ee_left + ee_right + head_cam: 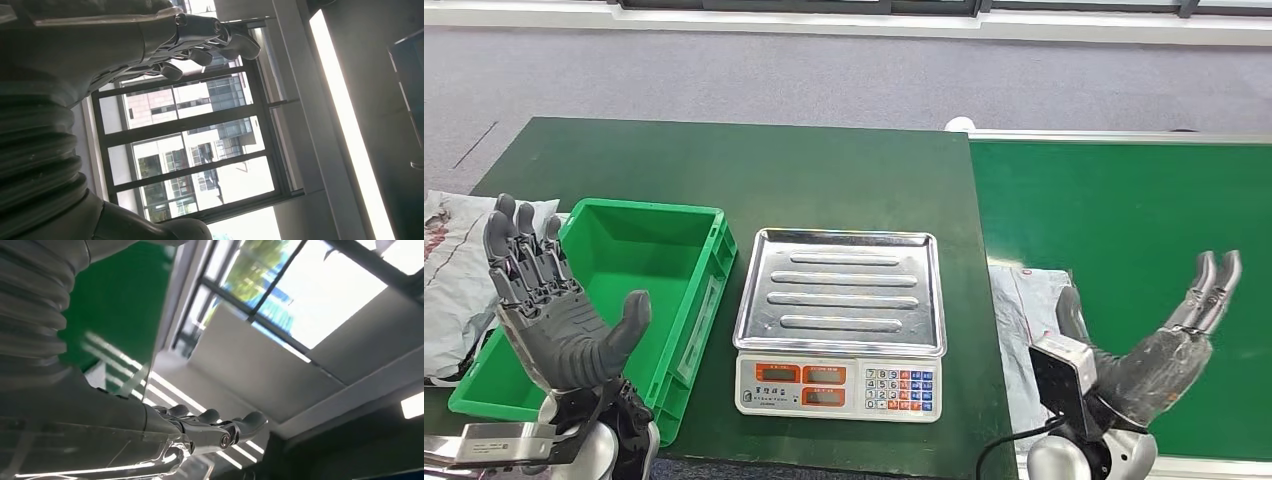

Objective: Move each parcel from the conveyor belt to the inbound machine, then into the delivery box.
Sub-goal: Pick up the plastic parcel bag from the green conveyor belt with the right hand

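Standing at the green worktop [754, 170], both arms raised, palms turned up and inward. Left robot hand [554, 320] released, fingers spread and upright, holding nothing, hovering over the near left corner of the green delivery box [686, 300]. Right robot hand [1159, 345] likewise released, fingers extended and apart, gripping nothing, hanging above the near edge of the conveyor belt [1144, 210].

Parcel [1019, 310] lying flat at the belt's left edge, grey-white poly bag, partly hidden behind the right wrist; lying just beside the right robot hand but not visibly touching it. Inbound machine [839, 300], a weighing scale with steel tray, sitting between box and belt, tray bare. Delivery box showing nothing inside. Other bagged parcels [449, 270] heaped beyond the box at the far left.

Wrist views pointing upward at windows and ceiling, the right one also catching a patch of the green belt; confirming fingers apart, adding nothing about the worktop.

Judging the step: pickup from the belt not yet begun, nothing weighed, nothing boxed from what shows.

Next move probably calling for turning the right palm down, lowering onto the parcel, closing over the slack bag near its middle. Expecting thin film to crumple and slide; needing a firm pinch before lifting across to the scale tray.
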Tool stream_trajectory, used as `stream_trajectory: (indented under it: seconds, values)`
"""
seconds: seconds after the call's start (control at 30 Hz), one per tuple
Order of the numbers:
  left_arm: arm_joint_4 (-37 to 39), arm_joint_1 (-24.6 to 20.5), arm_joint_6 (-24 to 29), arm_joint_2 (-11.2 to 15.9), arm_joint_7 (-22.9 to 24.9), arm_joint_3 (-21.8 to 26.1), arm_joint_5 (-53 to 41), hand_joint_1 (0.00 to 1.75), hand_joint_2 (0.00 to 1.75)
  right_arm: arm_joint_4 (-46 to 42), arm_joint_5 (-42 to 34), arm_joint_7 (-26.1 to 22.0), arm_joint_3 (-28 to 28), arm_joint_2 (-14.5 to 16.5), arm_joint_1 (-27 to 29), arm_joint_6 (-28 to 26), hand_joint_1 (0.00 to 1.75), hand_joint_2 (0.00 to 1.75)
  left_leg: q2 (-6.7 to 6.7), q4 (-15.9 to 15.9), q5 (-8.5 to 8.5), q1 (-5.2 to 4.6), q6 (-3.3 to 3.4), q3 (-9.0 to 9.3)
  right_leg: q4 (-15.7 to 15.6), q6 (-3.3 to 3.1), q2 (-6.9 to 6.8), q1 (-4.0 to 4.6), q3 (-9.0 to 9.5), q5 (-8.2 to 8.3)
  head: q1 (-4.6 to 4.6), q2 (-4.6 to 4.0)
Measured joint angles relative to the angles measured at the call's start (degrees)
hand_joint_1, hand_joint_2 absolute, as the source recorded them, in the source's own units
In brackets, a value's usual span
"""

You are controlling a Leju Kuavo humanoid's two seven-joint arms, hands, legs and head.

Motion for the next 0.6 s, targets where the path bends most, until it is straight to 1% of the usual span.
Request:
stream_trajectory:
  seconds: [0.07,0.17,0.27,0.33,0.4,0.47,0.6]
  values:
    - [0.0,0.0,0.0,0.0,0.0,0.0,0.1,0.00,1.75,2.3,3.6,2.4,-2.3,-0.3,-1.3,-0.6,0.00,1.75,0.00,0.0,0.00,-0.01,0.00,0.01,0.0,0.01,0.01,-0.01,0.00,0.01,0.00,0.00]
    - [0.0,0.0,0.0,0.0,0.0,0.0,0.1,0.00,1.75,5.4,6.1,4.6,-5.6,-0.8,-3.2,-0.8,0.00,1.75,-0.03,0.0,0.00,-0.04,0.01,0.02,0.0,0.01,-0.03,-0.03,0.02,0.01,0.01,0.00]
    - [0.0,0.0,-0.1,0.0,0.0,0.0,0.1,0.00,1.75,8.2,10.9,8.9,-8.2,-1.2,-4.7,-0.7,0.00,1.75,-0.04,0.0,0.00,-0.06,0.01,0.03,0.0,0.01,-0.03,-0.02,0.02,0.01,-0.01,0.00]
    - [0.0,0.0,-0.2,0.0,0.0,0.0,0.1,0.00,1.75,10.3,12.6,10.5,-10.1,-1.6,-5.7,-0.7,0.00,1.75,-0.04,0.0,0.00,-0.06,0.01,0.02,0.0,0.01,-0.04,-0.02,0.02,0.00,-0.01,0.00]
    - [0.0,0.0,-0.3,0.0,0.0,0.0,0.1,0.00,1.75,12.4,13.2,11.8,-11.9,-2.1,-6.7,-0.3,0.00,1.75,-0.04,0.0,0.00,-0.06,0.02,0.02,0.0,0.01,-0.04,-0.03,0.01,0.00,-0.01,0.00]
    - [0.0,0.0,-0.8,0.0,0.0,0.0,0.1,0.00,1.75,14.8,11.9,12.7,-13.9,-2.6,-7.7,1.2,0.00,1.75,-0.04,0.0,-0.01,-0.06,0.02,0.02,0.0,0.02,-0.03,-0.03,0.01,0.00,-0.01,0.00]
    - [0.0,-0.2,-1.9,-0.1,0.0,0.0,-0.3,0.00,1.75,21.0,8.9,12.8,-17.6,-3.5,-9.5,4.3,0.00,1.75,-0.04,0.0,-0.02,-0.06,0.04,0.01,0.0,0.02,-0.04,-0.04,0.01,0.00,0.00,0.00]
